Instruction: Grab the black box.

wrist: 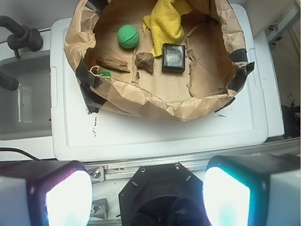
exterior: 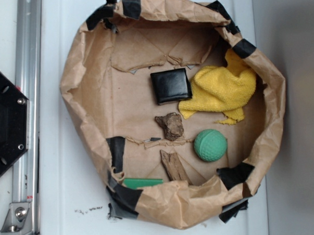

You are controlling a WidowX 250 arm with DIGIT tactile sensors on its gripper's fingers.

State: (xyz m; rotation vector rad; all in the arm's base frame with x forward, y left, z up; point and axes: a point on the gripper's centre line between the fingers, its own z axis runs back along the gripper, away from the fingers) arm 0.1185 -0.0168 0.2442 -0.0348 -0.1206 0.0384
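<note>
The black box (exterior: 171, 85) is small, flat and glossy. It lies on the floor of the brown paper nest (exterior: 81, 67), with its right edge against the yellow cloth (exterior: 221, 89). From the wrist the black box (wrist: 173, 58) shows far ahead, near the top of the frame. My gripper (wrist: 148, 197) is open. Its two glowing fingertips (wrist: 68, 197) stand wide apart at the bottom of the wrist view with nothing between them, over the robot's base and well short of the nest. The exterior view does not show the gripper.
Inside the nest also lie a green ball (exterior: 210, 145), a brown rock (exterior: 170, 125), a wood piece (exterior: 174, 165) and a flat green item (exterior: 142, 183). A black hexagonal plate (exterior: 3, 126) and a metal rail (exterior: 26, 65) stand at the left. The nest's walls rise around everything.
</note>
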